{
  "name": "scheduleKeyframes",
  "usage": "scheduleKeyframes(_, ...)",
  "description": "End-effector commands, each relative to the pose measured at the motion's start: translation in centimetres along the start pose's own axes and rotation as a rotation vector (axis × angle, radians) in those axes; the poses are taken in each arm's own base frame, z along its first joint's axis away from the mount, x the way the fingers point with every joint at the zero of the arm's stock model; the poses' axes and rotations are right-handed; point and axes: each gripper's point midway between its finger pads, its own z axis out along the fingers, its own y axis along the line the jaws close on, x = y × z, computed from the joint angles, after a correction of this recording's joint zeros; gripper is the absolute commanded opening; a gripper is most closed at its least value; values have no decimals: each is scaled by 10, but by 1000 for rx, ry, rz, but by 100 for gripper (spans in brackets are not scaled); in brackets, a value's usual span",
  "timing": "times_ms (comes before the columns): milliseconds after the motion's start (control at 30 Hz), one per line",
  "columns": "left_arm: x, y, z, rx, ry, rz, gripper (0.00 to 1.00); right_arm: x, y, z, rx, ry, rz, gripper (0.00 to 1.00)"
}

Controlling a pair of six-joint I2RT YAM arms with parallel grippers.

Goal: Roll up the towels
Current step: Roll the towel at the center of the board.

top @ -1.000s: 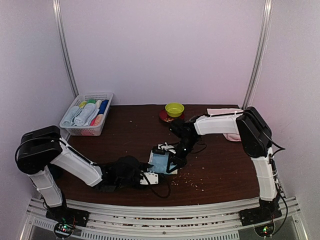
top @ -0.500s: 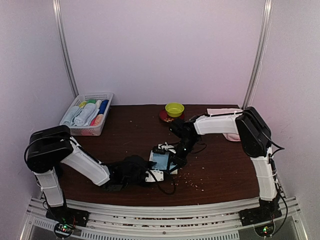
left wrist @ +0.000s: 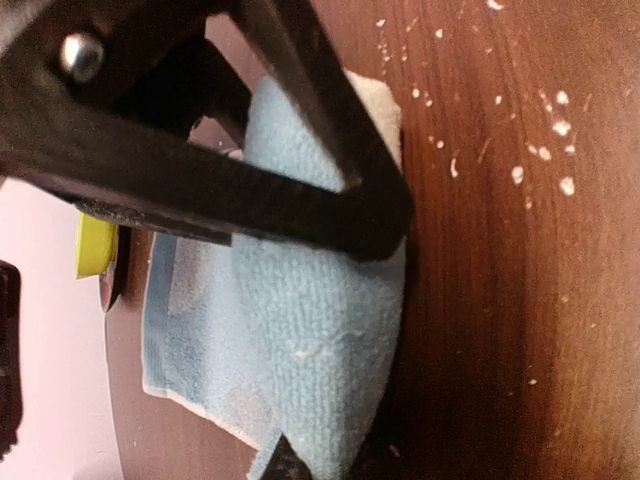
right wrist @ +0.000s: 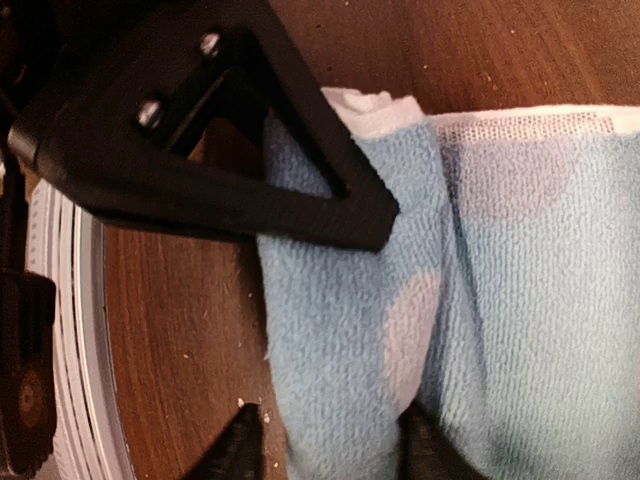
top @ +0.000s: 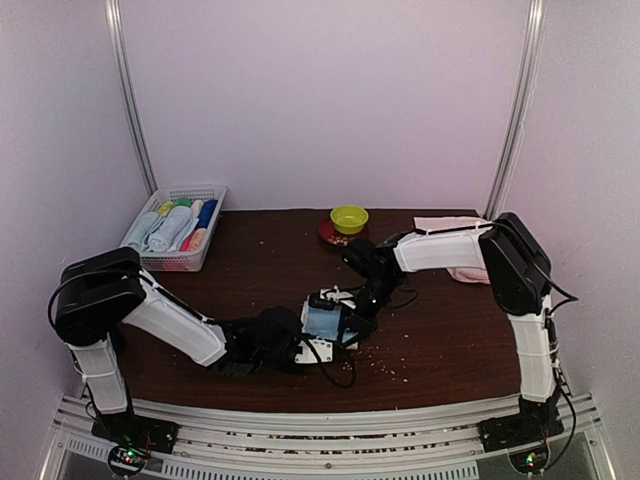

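The light blue towel [left wrist: 320,330] is soft terry cloth with a short, looped, matt pile and a paler, flatter woven band along its edge. The table [left wrist: 500,300] is dark brown wood grain, smooth with a low sheen, and speckled with pale crumbs [left wrist: 545,150]. The left gripper [left wrist: 333,345] has fingers [left wrist: 200,190] of black matt plastic, fixed with a bright metal screw [left wrist: 82,57]. The basket [top: 165,262] is white plastic mesh. The bowl [top: 349,217] is glossy yellow-green. The pink towel [top: 440,222] is matt cloth.
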Motion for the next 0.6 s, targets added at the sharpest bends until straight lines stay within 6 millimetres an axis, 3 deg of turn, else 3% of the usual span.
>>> scheduleKeyframes(0,13,-30,-5,154,52,-25,0,16,-12,-20,176,14,55,98)
scheduleKeyframes(167,10,-36,-7,221,63,-43,0,-1,-18,-66,388,-111,67,100)
scheduleKeyframes(267,7,-37,-8,264,72,-60,0,-13,-29,-114,637,-253,106,100)
scheduleKeyframes(400,0,-34,-9,346,66,-110,0,-2,-30,-164,920,-417,114,100)
scheduleKeyframes(567,-4,-34,-9,456,95,-166,0,12,-13,-190,1076,-534,-10,100)
